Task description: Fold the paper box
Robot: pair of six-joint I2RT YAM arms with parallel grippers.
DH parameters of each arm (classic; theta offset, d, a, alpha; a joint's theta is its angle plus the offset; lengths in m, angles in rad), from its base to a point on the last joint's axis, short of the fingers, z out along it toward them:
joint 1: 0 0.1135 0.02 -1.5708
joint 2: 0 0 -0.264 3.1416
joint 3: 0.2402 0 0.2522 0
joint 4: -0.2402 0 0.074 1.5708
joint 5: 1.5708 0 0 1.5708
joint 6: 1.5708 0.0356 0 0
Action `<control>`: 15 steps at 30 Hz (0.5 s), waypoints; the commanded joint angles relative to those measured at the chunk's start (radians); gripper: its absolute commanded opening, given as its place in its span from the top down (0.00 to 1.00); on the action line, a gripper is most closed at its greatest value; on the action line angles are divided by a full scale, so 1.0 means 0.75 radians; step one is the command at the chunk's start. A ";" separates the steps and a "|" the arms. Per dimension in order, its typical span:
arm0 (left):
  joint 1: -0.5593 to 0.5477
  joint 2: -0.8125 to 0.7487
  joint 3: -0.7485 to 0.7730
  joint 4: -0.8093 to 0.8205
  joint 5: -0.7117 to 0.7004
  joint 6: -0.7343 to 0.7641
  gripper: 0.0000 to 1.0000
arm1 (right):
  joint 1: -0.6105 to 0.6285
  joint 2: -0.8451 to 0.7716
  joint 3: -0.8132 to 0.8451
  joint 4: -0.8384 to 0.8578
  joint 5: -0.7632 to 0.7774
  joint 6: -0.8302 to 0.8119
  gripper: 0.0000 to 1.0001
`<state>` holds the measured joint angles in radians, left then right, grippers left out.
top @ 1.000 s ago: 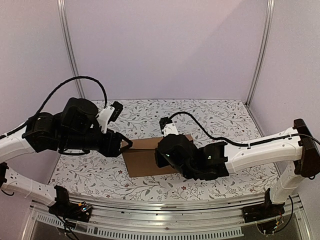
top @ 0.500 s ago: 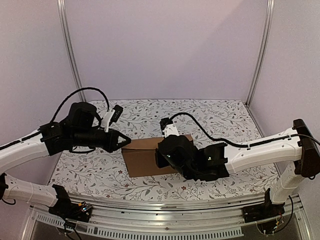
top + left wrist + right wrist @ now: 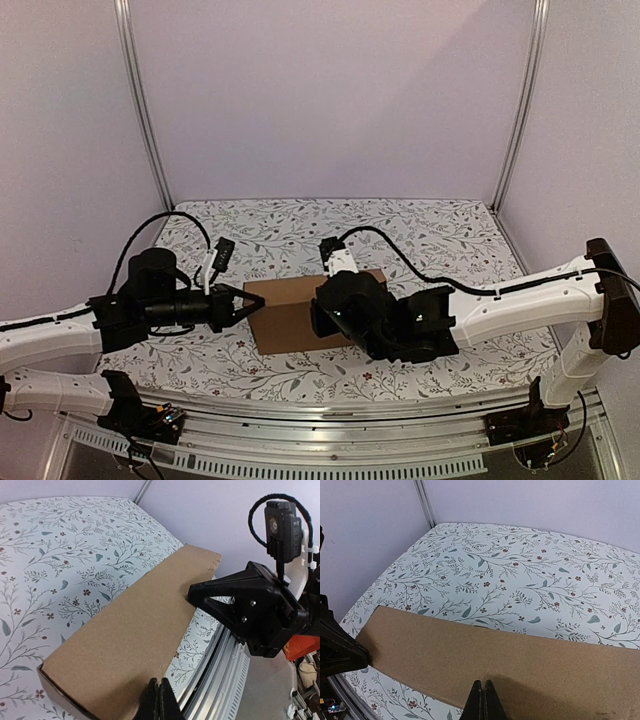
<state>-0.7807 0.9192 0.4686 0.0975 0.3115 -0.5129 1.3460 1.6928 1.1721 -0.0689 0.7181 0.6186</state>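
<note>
Poking the paper box (image 3: 280, 320) end with the left hand (image 3: 159, 700), pinched together. Right hand (image 3: 483, 695) on top, pinched together too.

- You can read no text, label, brand, number or sign in any of the three views.
- The paper box (image 3: 285, 315) shows you only plain brown cardboard on the faces that are visible.
- The table cover (image 3: 430, 235) carries a printed pattern of leaves and small flowers, without letters.
</note>
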 commanded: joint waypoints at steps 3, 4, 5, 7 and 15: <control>0.030 -0.005 -0.050 -0.209 -0.012 0.016 1.00 | -0.020 -0.024 -0.013 -0.240 -0.193 -0.103 1.00; 0.032 -0.008 -0.049 -0.210 -0.012 0.019 1.00 | -0.037 -0.053 -0.004 -0.248 -0.241 -0.127 1.00; 0.032 -0.009 -0.050 -0.210 -0.013 0.019 1.00 | -0.056 -0.075 0.008 -0.263 -0.287 -0.164 1.00; 0.033 -0.008 -0.050 -0.209 -0.012 0.018 1.00 | -0.097 -0.143 0.018 -0.292 -0.377 -0.213 1.00; 0.037 -0.014 -0.060 -0.204 -0.017 0.014 1.00 | -0.270 -0.405 -0.051 -0.366 -0.608 -0.371 1.00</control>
<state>-0.7692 0.9104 0.4320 -0.0288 0.3058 -0.5091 1.1900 1.4719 1.1744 -0.2707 0.3794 0.4171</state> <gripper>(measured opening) 0.003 0.005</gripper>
